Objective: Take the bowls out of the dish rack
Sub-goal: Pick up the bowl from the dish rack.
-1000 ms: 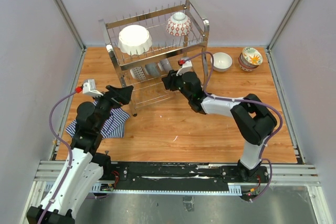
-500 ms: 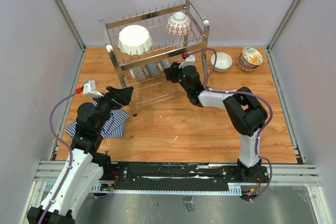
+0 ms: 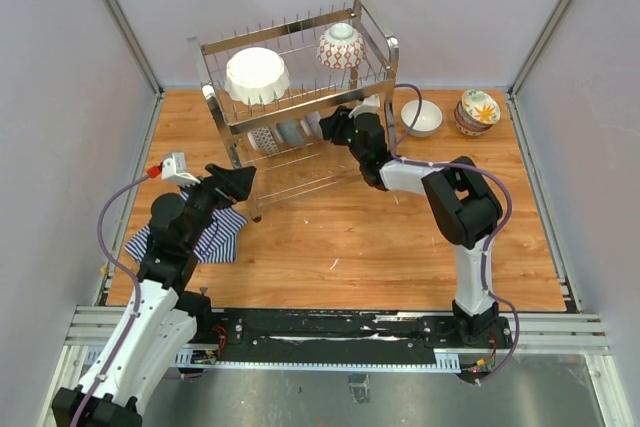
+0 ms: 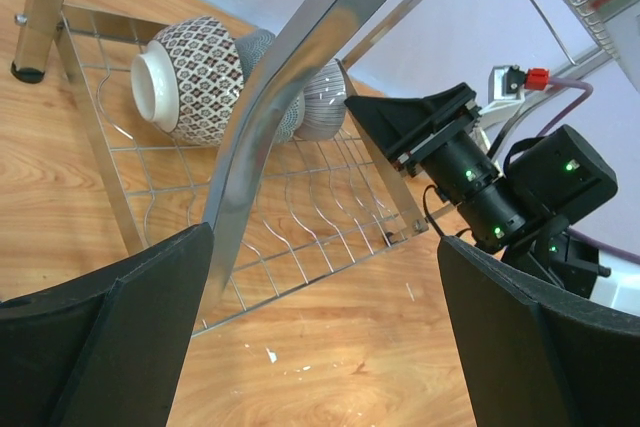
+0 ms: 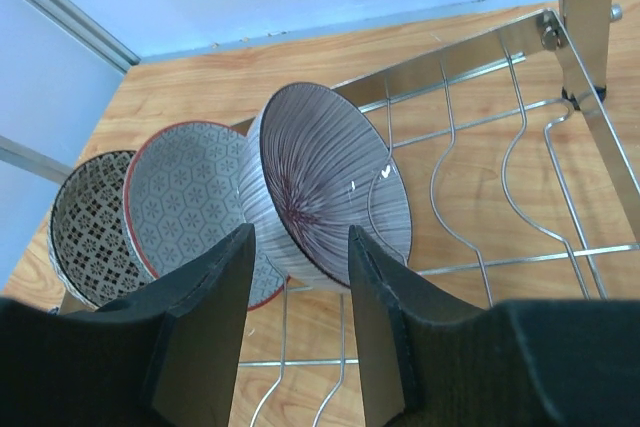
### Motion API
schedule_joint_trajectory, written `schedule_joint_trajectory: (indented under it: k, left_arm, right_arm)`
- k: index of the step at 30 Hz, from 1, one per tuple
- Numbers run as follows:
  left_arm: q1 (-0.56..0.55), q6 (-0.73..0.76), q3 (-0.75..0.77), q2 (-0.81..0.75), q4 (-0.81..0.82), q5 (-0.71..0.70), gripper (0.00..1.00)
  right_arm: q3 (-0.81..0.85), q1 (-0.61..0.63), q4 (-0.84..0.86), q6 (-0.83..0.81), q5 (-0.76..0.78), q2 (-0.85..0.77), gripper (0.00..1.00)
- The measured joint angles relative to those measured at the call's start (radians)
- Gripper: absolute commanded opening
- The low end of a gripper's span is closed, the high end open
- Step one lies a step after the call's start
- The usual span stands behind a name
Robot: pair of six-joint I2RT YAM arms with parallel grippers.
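The right pincer (image 5: 300,247) stands half open, reaching into the dish rack's (image 5: 585,7) lower shelf, its fingers just before a striped bowl (image 5: 330,182) that stands on edge; whether they touch it, I cannot tell. Left of that bowl lean a red-rimmed bowl (image 5: 185,197) and a dark patterned bowl (image 5: 90,217). On the upper shelf sit a white scalloped bowl (image 3: 256,75) and a red lattice bowl (image 3: 341,46). The left pincer (image 3: 235,179) gapes wide, holding nothing, near the rack's near-left leg.

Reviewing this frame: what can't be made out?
Top view: the three patterned bowls on the lower tier of the chrome wire dish rack, mostly hidden by its upper tier and the right arm.
Right wrist view: lower rim of the purple-lined bowl, partly behind the right gripper; contact unclear.
Left wrist view: the middle bowl, behind a rack leg.
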Motion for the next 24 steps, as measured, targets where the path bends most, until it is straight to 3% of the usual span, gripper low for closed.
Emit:
schedule_joint_trajectory:
  k: [24]
  left_arm:
    - [0.0,0.001,-0.009,0.04,0.028,-0.001,1.0]
  right_arm:
    - [0.12,-0.081,0.132,0.096,-0.258,0.127,0.4]
